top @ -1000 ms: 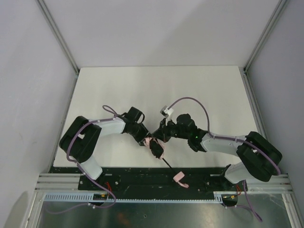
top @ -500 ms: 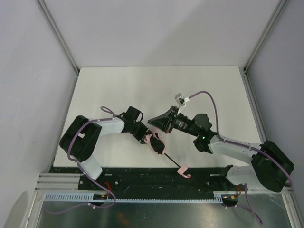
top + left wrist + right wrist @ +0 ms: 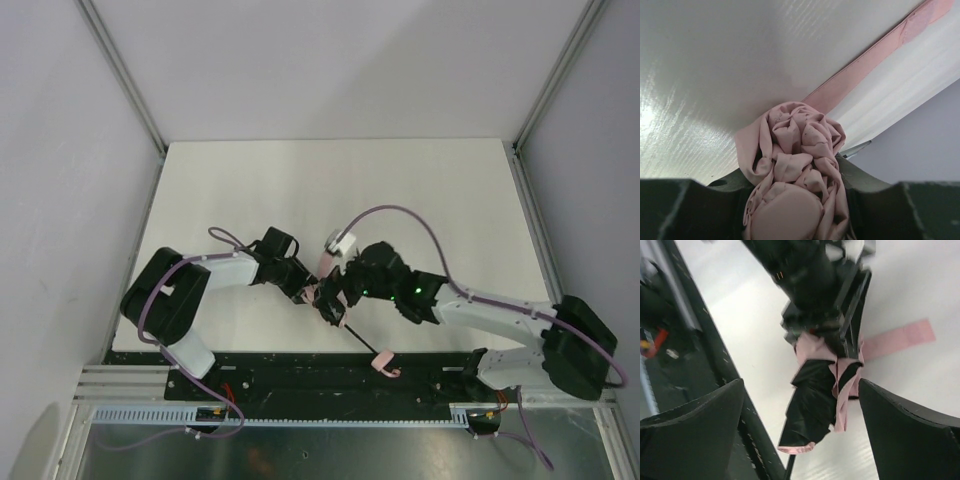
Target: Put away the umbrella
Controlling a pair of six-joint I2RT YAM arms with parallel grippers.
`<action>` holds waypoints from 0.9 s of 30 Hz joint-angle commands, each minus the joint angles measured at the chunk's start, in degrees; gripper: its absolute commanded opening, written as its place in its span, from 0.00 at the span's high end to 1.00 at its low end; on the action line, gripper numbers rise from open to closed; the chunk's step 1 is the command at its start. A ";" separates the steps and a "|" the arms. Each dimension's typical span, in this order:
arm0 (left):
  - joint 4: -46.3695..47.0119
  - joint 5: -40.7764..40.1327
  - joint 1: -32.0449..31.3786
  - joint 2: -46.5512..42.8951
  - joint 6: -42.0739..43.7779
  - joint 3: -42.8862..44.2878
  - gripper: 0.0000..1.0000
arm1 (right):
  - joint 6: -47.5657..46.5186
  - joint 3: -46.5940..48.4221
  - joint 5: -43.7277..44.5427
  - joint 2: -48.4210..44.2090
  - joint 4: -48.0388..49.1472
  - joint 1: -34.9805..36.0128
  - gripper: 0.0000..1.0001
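Observation:
The umbrella (image 3: pixel 330 310) lies near the table's front edge, its pink and black canopy folded and bunched. Its thin black shaft (image 3: pixel 362 346) runs down-right to the small pink handle (image 3: pixel 383 364). My left gripper (image 3: pixel 304 290) is shut on the canopy's bunched pink top (image 3: pixel 800 150), which fills the space between its jaws. A pink closing strap (image 3: pixel 875 55) trails flat over the table. My right gripper (image 3: pixel 340 290) hangs over the canopy (image 3: pixel 815 405) with its jaws wide open, one dark finger (image 3: pixel 690 430) on each side of the fabric, neither touching it.
The white table (image 3: pixel 330 190) is bounded by grey walls and slanted metal posts (image 3: pixel 125 75). A black base rail (image 3: pixel 290 372) runs along the near edge, under the handle. Both arms' purple cables (image 3: pixel 400 212) loop above the work spot.
My right gripper was shut by the canopy, drew up and back, and has now come down over it with jaws wide open. The left gripper kept its hold.

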 commanded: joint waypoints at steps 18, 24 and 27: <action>-5.87 -6.45 -0.57 -2.25 -3.41 -3.03 1.00 | -7.47 11.05 16.95 28.07 2.49 5.75 0.48; -5.14 -6.72 -0.40 -3.71 -3.51 -2.81 1.00 | -7.71 11.18 13.34 30.29 0.98 5.44 0.96; -3.57 -6.01 -0.05 -4.06 -2.97 -3.08 0.91 | -7.35 11.14 11.71 30.62 0.69 4.84 0.99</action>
